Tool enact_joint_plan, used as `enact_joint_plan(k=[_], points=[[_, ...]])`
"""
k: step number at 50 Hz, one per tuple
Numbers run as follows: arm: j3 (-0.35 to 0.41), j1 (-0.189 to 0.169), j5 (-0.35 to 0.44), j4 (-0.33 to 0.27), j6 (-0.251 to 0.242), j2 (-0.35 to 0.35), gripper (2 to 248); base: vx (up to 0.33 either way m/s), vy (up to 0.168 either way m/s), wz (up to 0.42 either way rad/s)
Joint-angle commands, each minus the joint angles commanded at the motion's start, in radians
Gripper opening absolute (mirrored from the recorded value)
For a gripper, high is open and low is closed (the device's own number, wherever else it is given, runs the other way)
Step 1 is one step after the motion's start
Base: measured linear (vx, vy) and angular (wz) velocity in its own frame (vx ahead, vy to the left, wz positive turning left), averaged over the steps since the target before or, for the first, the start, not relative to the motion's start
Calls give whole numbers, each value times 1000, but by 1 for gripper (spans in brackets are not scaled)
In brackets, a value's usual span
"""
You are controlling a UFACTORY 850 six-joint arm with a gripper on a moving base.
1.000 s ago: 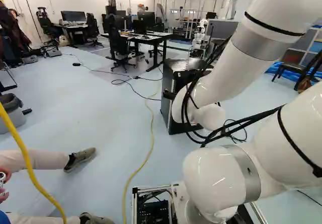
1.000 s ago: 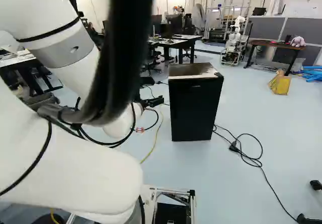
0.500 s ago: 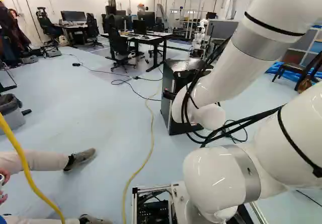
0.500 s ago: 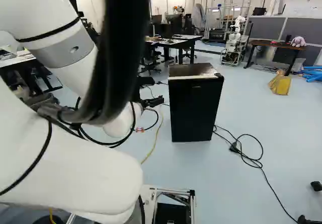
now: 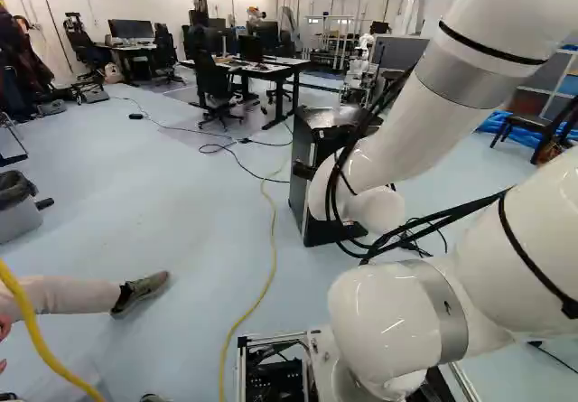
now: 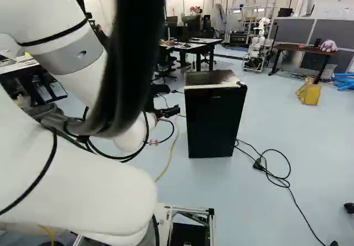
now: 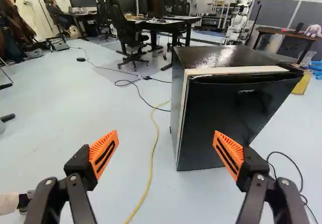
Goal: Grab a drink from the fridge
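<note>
One black, box-shaped fridge point(image 7: 214, 57) is placed upright on the pale blue floor point(image 5: 181, 212), with its glossy black door point(image 7: 226, 123) turned towards the arm's side. The door appears to be closed, probably so that the cold is kept inside. No drink can be seen; it is presumably stored inside the fridge.

In front of the fridge, the black two-finger gripper with orange pads point(image 7: 165, 133) is held apart from the door. It is released and empty, its fingers spread wide, perhaps so that the door's edge can be received between them. A dark hinge point(image 7: 290, 68) seems to be mounted at one upper corner of the fridge, so the opposite edge should be pulled first. Beside that edge a yellow cable point(image 7: 153, 158) is laid; it could be caught by the base if the fridge is approached carelessly.
</note>
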Motion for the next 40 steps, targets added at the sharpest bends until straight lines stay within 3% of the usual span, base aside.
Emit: enact_joint_plan(k=[40], points=[[0,0,0,0,0,0,247,47,0,-1]])
